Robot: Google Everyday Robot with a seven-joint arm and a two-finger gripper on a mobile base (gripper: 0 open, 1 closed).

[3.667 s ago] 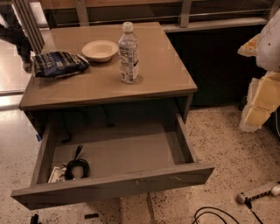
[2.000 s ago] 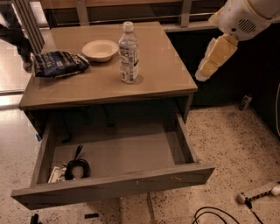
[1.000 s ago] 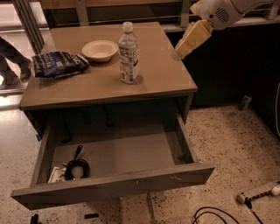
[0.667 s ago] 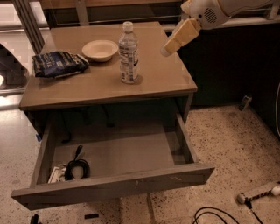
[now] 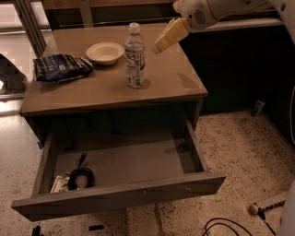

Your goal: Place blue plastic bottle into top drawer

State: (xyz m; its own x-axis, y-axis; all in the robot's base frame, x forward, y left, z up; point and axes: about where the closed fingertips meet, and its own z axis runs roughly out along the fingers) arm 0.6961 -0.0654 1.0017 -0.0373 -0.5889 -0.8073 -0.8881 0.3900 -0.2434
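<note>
Counter [image 5: 170, 83]: tan top with three things on it.
- Blue plastic bottle [image 5: 135, 57] stands upright near the middle, white cap on, label facing the camera.
- Pale bowl [image 5: 104, 52] sits just behind and to the left of the bottle, close but apart from it.
- Dark blue crinkled snack bag [image 5: 61, 67] lies flat near the left edge, well apart from the bottle.

Top drawer [image 5: 120, 196] is pulled far out under the counter, with its front panel toward the camera and its inside open to view from above. In its front-left corner is a black coiled item [image 5: 81, 177], cable-like, with a dark stem pointing toward the back. A small whitish item [image 5: 59, 183] lies just beside it on the left; can't tell what it is.

Floor: speckled terrazzo, dark cables [image 5: 226, 226] at bottom right, and a whitish object [image 5: 269, 205] near the right edge.

Pincer [image 5: 161, 44] is yellowish, on a white arm [image 5: 203, 11] that enters from the top right. It is tilted with its tip down and to the left, above the back-right part of the counter. It is open. It is not gripping anything.

Bottle vs pincer: the bottle is just left of the pincer tip and slightly nearer the camera, apart from it and not touching. The tip is level with the bottle's upper half. Between them only counter surface shows. The bowl is on the bottle's far side from the pincer.
</note>
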